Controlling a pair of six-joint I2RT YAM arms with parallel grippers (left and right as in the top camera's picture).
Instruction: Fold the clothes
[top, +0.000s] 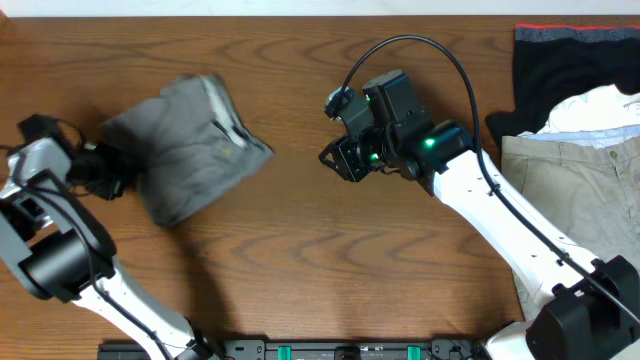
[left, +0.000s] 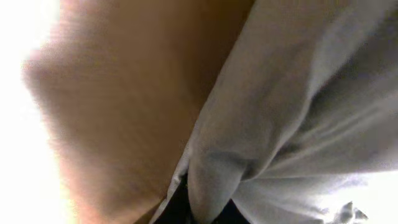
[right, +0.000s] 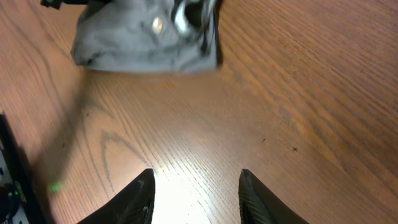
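The clothes, grey shorts, lie bunched on the left of the wooden table, waistband and button facing up. My left gripper is at their left edge and is shut on a fold of the grey fabric. In the left wrist view the shorts fill the right side, with a fold pinched at the bottom centre; the black fingertips show on either side of it. My right gripper hangs open to the right of the shorts, apart from them. In the right wrist view the gripper has bare wood between its fingers, and the shorts lie farther ahead.
A black garment with a red edge lies at the back right. Beige trousers and a white cloth are piled beside it. Bare wooden table stretches between the two arms.
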